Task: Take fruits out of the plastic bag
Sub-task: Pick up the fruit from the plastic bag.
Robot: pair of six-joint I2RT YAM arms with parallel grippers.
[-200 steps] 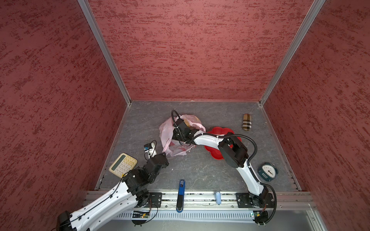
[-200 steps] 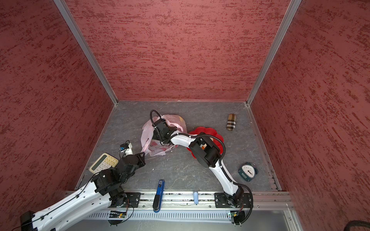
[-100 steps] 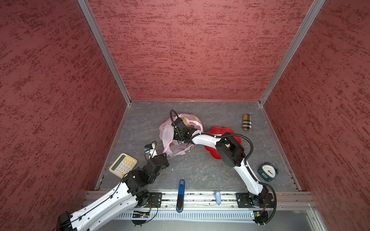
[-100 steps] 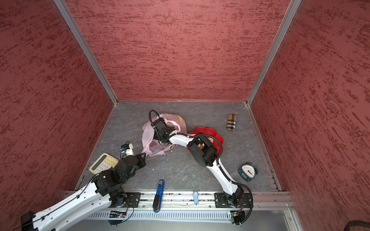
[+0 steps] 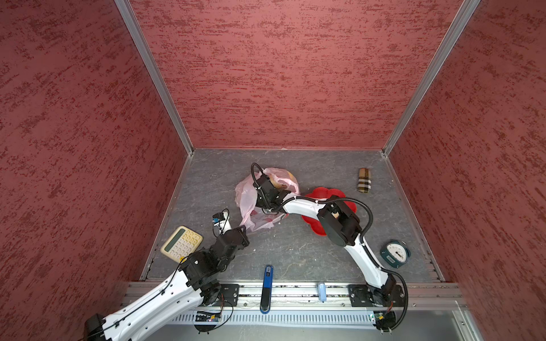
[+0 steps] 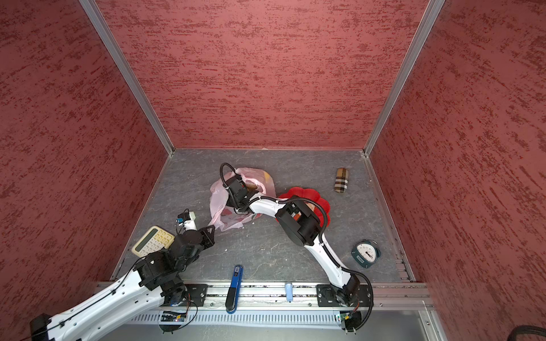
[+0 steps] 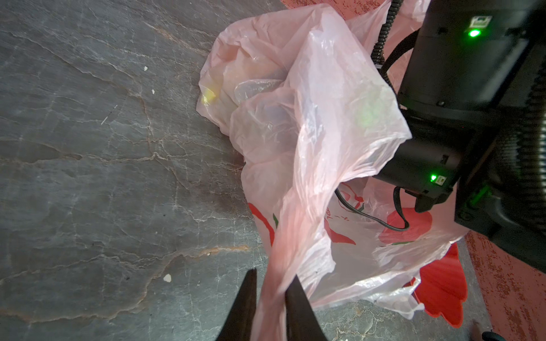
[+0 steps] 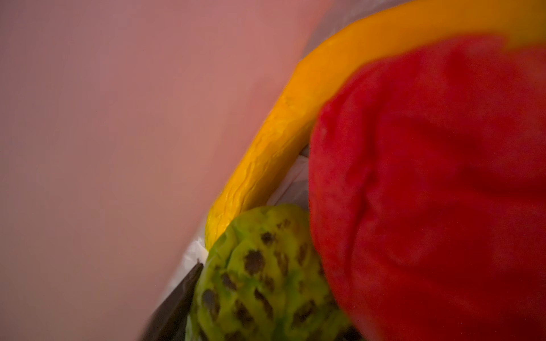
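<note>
Right elbow point(image 5: 339, 224) nearer crinkly pale-pink bag point(image 5: 247, 196)

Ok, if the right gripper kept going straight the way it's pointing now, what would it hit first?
Most likely the green spotted fruit: in the right wrist view it sits ahead of the right gripper, against its visible fingertip, inside the plastic bag. The red fruit crowds beside; depth is blurry.
</note>
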